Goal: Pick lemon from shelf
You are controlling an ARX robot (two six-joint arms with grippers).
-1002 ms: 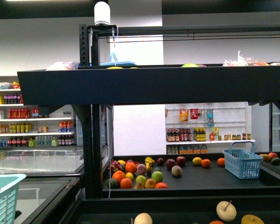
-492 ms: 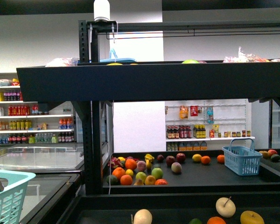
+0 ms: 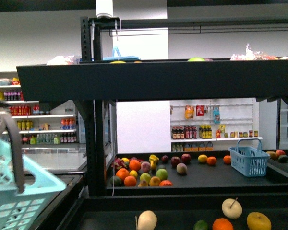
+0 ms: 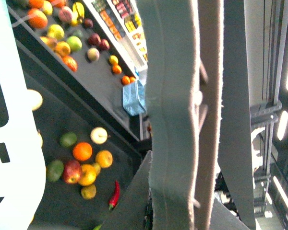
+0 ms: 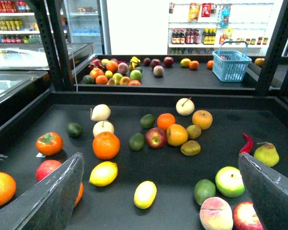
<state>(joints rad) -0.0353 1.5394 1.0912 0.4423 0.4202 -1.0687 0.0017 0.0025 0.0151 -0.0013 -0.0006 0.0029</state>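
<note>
On the lower tray of the black shelf (image 5: 158,97) a plain-yellow lemon (image 5: 103,173) lies beside a big orange. A second yellow oval fruit (image 5: 145,194) rests just to its right. My right gripper (image 5: 161,159) hangs open over this tray, and both yellow fruits lie between its dark fingers (image 5: 53,196), untouched. My left gripper (image 4: 182,191) is shut on the grey basket handle (image 4: 175,120) of a pale teal basket (image 3: 19,191), held up at the left of the shelf's upright (image 3: 93,143). From the front I cannot pick out the lemon.
Around the lemon lie an orange (image 5: 105,144), limes, apples, a peach (image 5: 216,213) and a red chilli (image 5: 247,142). A blue basket (image 5: 231,62) stands on the farther tier with more fruit. White wall shelves of bottles (image 3: 38,127) and a glass freezer (image 3: 48,163) are at the left.
The teal basket has risen and swung rightward, filling the lower left of the front view. The view has tipped down a little, showing more fruit on the lower tray.
</note>
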